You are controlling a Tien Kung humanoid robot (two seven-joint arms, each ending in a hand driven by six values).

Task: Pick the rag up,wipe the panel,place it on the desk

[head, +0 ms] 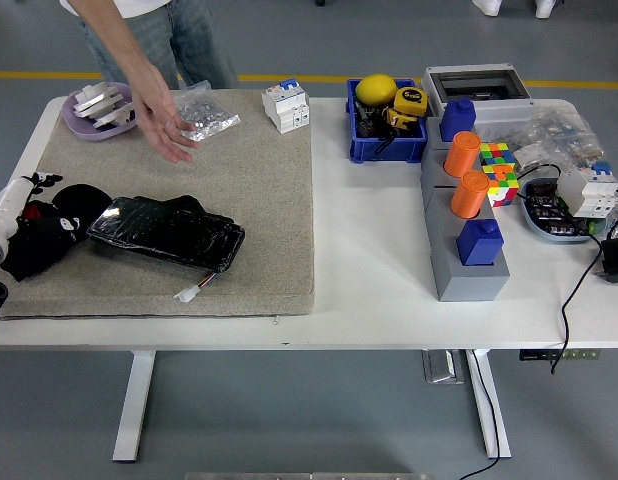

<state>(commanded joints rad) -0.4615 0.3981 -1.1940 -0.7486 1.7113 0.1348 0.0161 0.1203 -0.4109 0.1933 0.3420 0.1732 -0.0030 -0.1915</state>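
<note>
**Rag under my left hand, panel not visibly wiped yet**

I take the mat (259,200) as my landmark: a big square of beige, felt-like cloth covering the left half of the white table (379,290). By my reading the task is near its start or in the wiping stage; I can't tell which. What clearly remains is putting the rag back down on the desk and letting go.

The panel (167,232) lies on the mat's near-left part, a long flat slab, black and shiny, its surface crinkled as if wrapped in film, with a small white plug on thin wires trailing off its near right corner. Just left of it, at the mat's left edge, sits the rag (61,228), a soft, dark, bunched cloth, touching or nearly touching the panel's left end.

My left hand (27,215) rests on that rag. Its black fingers blend into the cloth, so I cannot tell whether they are closed on it or only lying over it. My right hand is out of sight.

At the mat's far-left corner a person's hand (167,115) reaches down, open, over a clear crinkly bag of small metal parts (204,113), beside a shallow lilac tray (97,112). Right of the mat, well apart, stands a grey box (467,262) carrying blue blocks and orange cylinders.
</note>
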